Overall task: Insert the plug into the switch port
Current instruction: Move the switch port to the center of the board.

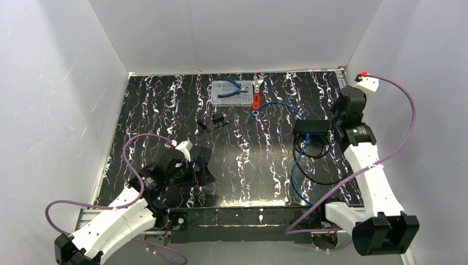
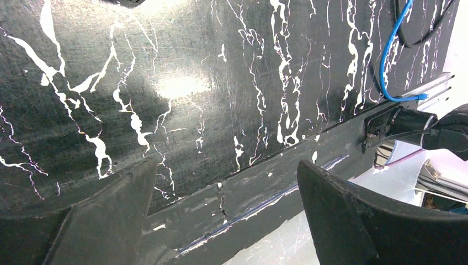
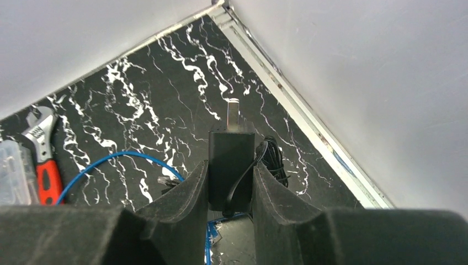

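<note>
In the top view you see the black box [image 1: 312, 128] at the right side of the table [image 1: 165, 110], just left of the right arm [image 1: 367, 165]. Its port is too small to make out. Loops of black cable [image 1: 312, 149] lie at its near side, and the blue cable [image 1: 294, 165] runs past it toward the near edge. At the back sit the clear parts box [image 1: 230, 94] and a red-handled wrench [image 1: 256, 95]. Your left arm [image 1: 118, 218] is low at the near left, well apart from the box.

In the left wrist view your left gripper [image 2: 226, 164] has its jaws wide apart, with only the table and the front rail [image 2: 265, 187] showing between them. At the upper right the blue cable's end, with its plug [image 2: 422, 96], lies loose beside the rail.

In the right wrist view your right gripper [image 3: 230, 165] is clamped on a narrow black block [image 3: 232, 149]. The block has a flat metal prong [image 3: 234, 110] at its far end and a black cable running along it. You cannot tell from here whether this block is the black box. The blue cable arcs over the table to its left.
</note>
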Robot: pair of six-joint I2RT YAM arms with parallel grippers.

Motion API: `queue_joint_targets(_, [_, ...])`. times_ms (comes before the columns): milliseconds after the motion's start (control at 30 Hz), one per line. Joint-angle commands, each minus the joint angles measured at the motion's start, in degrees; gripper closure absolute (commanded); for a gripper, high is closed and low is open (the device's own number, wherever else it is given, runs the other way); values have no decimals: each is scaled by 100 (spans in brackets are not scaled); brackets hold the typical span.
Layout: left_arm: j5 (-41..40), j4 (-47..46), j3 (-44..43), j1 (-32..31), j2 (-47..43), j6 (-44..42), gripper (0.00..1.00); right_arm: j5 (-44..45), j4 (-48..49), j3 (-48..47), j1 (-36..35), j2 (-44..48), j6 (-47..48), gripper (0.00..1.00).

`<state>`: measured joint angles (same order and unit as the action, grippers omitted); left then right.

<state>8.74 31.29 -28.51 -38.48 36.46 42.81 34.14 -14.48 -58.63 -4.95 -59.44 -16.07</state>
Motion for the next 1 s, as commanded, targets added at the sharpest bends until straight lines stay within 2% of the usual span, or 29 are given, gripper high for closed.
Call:
queue_joint_targets(0, [100,-44,56,-29,-60,-78,2,-195,315,-5,155,-460,-285,99])
queue_joint_targets(233, [147,-58,61,-31,-103,-70,2,-462,91,-149,354,-1289,-438,97])
queue_joint_targets(367, [176,-86,77,-32,-120,-73,2,-539,18,-139,431,-1632,-459,73])
queue_joint_targets(500, [235,-124,84,-31,-121,-79,2,-614,-131,-189,442,-1896,-485,57])
queue_joint_targets(733, [366,-209,116,-32,-168,-80,2,-622,-380,-301,442,-1966,-478,41])
queue_joint_targets(967, [519,-310,144,-30,-200,-92,2,-1446,-672,-216,442,-1569,-610,37])
